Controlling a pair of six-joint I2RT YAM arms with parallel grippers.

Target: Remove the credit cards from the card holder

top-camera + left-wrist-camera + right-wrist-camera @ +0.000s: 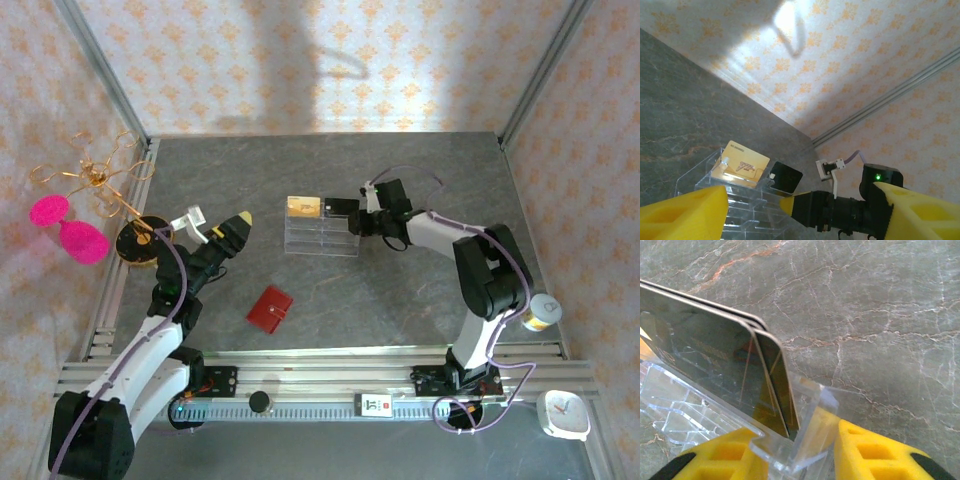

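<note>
The card holder [270, 309], a small red wallet, lies folded shut on the grey table, apart from both grippers. The credit cards are in plain view. My left gripper [218, 222] [801, 190] hangs up left of the wallet, open, with nothing between its yellow fingers [685, 212]. My right gripper [358, 220] [795, 440] is at the right end of the clear acrylic stand [320, 238]. It stands open, its fingers [875, 452] on either side of the stand's end wall [812, 427] and the lower corner of a glossy black card [715, 362].
A gold card [303, 206] [742, 162] stands in the stand's back slot beside the black card [340, 207] [784, 178]. Pink sunglasses [70, 228] hang on a gold wire rack at the left wall. A small can [540, 312] sits at the right edge.
</note>
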